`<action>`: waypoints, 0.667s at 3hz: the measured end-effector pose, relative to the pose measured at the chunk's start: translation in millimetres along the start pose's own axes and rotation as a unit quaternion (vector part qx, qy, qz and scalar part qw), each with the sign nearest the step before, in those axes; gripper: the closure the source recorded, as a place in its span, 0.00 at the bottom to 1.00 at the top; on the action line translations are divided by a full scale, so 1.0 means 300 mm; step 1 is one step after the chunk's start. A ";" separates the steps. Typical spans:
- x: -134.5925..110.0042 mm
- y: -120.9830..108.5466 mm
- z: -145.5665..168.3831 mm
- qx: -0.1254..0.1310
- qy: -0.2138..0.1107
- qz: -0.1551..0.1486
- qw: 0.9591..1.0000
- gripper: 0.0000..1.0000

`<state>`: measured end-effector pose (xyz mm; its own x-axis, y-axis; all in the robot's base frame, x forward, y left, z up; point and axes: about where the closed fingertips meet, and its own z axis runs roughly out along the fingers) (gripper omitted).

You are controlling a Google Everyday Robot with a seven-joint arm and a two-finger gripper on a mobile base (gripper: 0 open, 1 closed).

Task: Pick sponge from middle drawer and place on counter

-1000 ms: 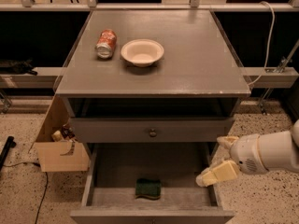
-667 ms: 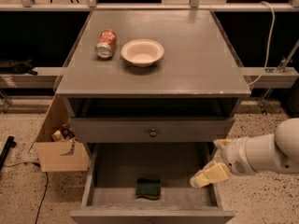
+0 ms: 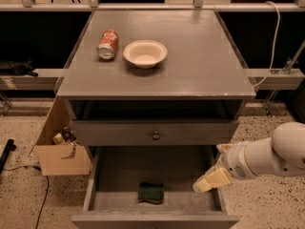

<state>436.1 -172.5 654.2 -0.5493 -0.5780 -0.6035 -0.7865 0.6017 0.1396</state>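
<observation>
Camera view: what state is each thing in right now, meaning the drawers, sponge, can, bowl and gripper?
middle drawer: pulled open
sponge: lying flat on the drawer floor near the front, green face up, not gripped
gripper: low over the drawer's right side, apart from the sponge
knobbed drawer: closed
soda can: on its side on the counter
bowl: upright on the counter, looks empty

Gripper (image 3: 210, 181) at right wall of middle drawer (image 3: 119, 171), bare floor around sponge (image 3: 151, 192), closed drawer front (image 3: 119, 133) above
</observation>
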 end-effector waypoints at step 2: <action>0.090 -0.002 0.222 -0.031 0.007 0.031 0.999 0.00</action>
<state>440.7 -151.8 585.7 -0.6014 -0.5484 -0.5811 -0.7662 0.6021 0.2247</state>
